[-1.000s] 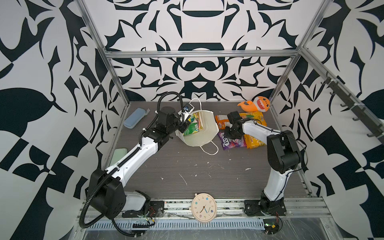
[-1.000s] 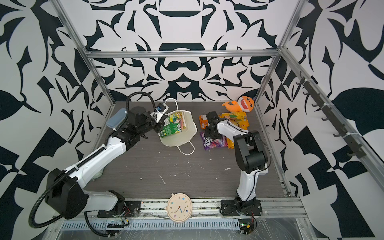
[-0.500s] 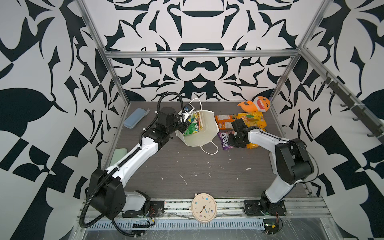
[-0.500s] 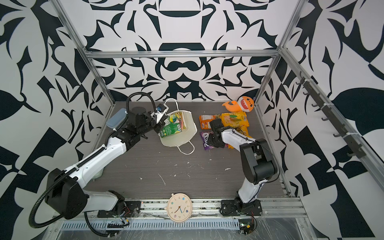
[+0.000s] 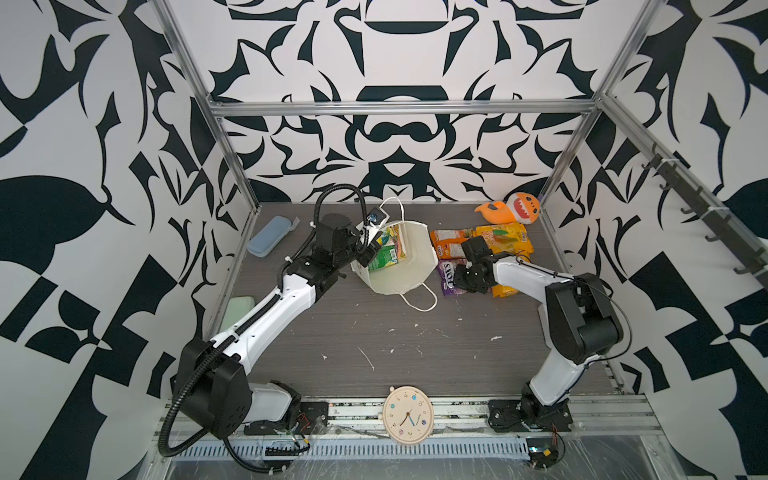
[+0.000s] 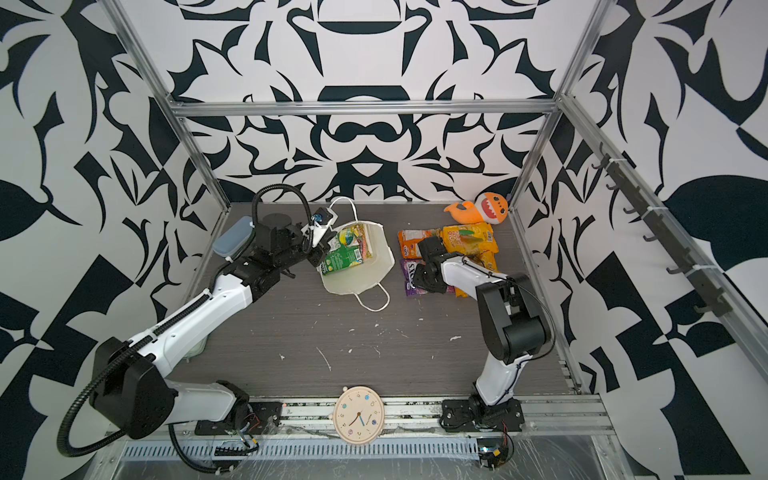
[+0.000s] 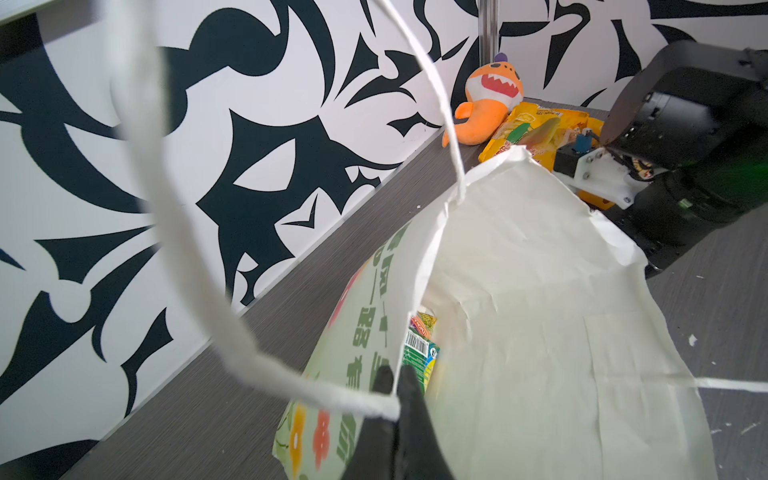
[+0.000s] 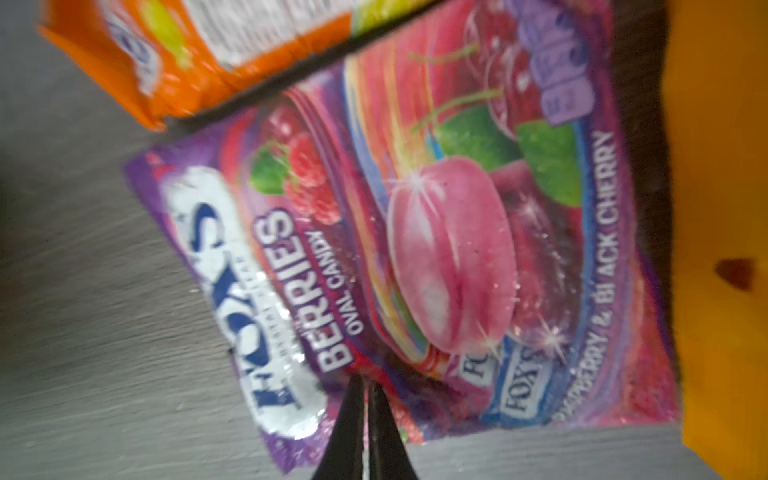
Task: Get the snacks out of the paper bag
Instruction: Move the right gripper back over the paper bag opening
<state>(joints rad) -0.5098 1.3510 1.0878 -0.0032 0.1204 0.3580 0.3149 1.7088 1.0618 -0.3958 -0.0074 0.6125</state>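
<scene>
Left end effector (image 7: pixel 395 380), jaws clamped on the rim of the paper bag (image 5: pixel 409 266), holds the bag tilted near the back of the counter (image 5: pixel 395 340), its mouth gaping up and toward the front, one white cord handle (image 5: pixel 419 297) trailing on the surface. A green packet (image 5: pixel 384 257) and other bright wrappers lie inside, just beside the clamped rim, the green one's long axis slanting across the bag's floor. To the right of the bag, apart from it, the purple FOX'S packet (image 8: pixel 415 249) lies flat on the counter, printed face up, its logo end toward the bag and its long axis running from there to the right, partly under the right arm. The right end effector (image 8: pixel 365 384) sits directly over that packet near the logo, tips at its surface, jaws drawn to a mere slit; whether they pinch the foil cannot be told. An orange packet (image 5: pixel 446 243) lies just behind the purple one, and a yellow packet (image 5: pixel 505 237) farther right.
</scene>
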